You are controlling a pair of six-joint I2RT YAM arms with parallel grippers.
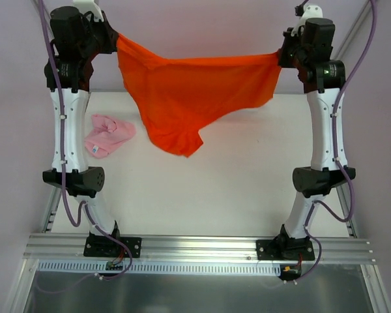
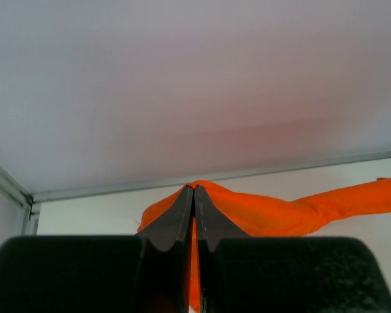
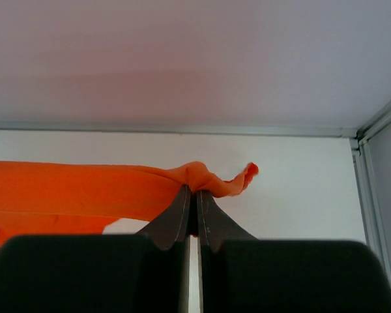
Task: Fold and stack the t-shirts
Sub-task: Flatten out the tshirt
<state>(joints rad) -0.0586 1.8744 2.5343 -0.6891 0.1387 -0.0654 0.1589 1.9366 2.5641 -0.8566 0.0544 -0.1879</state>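
The orange-red t-shirt [image 1: 189, 98] hangs in the air, spread between the two arms above the far side of the table [image 1: 215, 195]. The left gripper [image 2: 193, 189] has its jaws pressed together on a bunched piece of the cloth. The fabric humps up over the fingertips and trails away to the right in that wrist view, with a strip also showing in the slit below the tips. The right gripper [image 3: 195, 192] is clamped the same way. A small curl of cloth sticks out past its tips on the right, and the rest runs off to the left as a stretched band.

Seen from above, the shirt's upper edge runs from one gripper to the other with a slight sag. The body droops below it in a rough triangle, its lowest tip towards the middle of the table — whether that tip touches the surface cannot be told.

The pale pink t-shirt [image 1: 109, 135] lies crumpled on the table near its left edge, just beside the left arm [image 1: 68, 130] — apart from the orange-red one and from both sets of jaws.
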